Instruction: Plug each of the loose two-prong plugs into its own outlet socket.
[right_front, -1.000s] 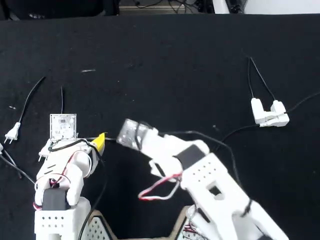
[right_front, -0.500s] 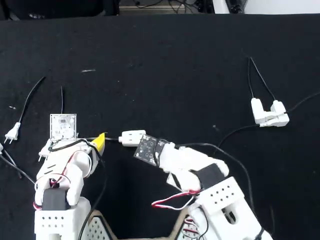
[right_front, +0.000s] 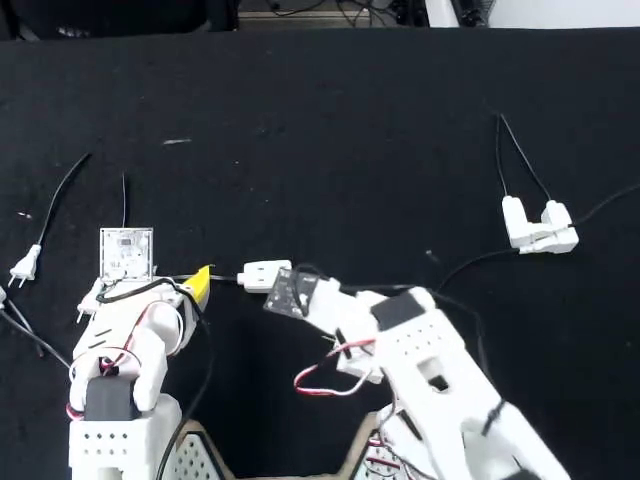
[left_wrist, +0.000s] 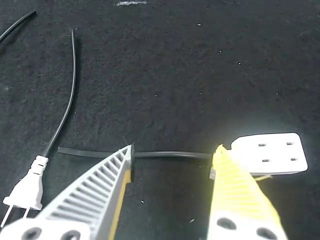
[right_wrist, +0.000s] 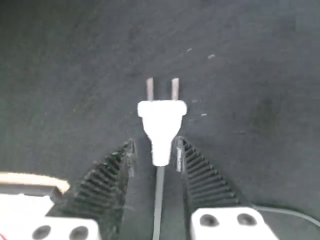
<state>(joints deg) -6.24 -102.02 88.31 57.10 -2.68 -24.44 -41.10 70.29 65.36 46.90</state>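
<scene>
My right gripper (right_wrist: 155, 145) is part open around a white two-prong plug (right_wrist: 161, 120), whose prongs point away from the fingers and whose cable runs back between them. In the high view the right arm's wrist (right_front: 292, 293) sits just to the right of a white outlet socket (right_front: 265, 275) and hides that plug. My left gripper (left_wrist: 172, 152) stands open over the socket's black cable (left_wrist: 165, 155), with the socket (left_wrist: 267, 154) beside its yellow finger (right_front: 200, 281). A second loose plug (right_front: 22, 268) lies at the far left, and the plug (left_wrist: 27, 187) in the left wrist view is another one.
A second white socket block (right_front: 540, 228) lies at the right with thin black cables running from it. A black cable (right_front: 470, 265) trails from the right arm toward the right edge. More loose cable (right_front: 62, 195) lies at the left.
The right arm's wrist drew back from over the middle socket, uncovering it, then edged slightly toward it again. The left arm has kept still.
</scene>
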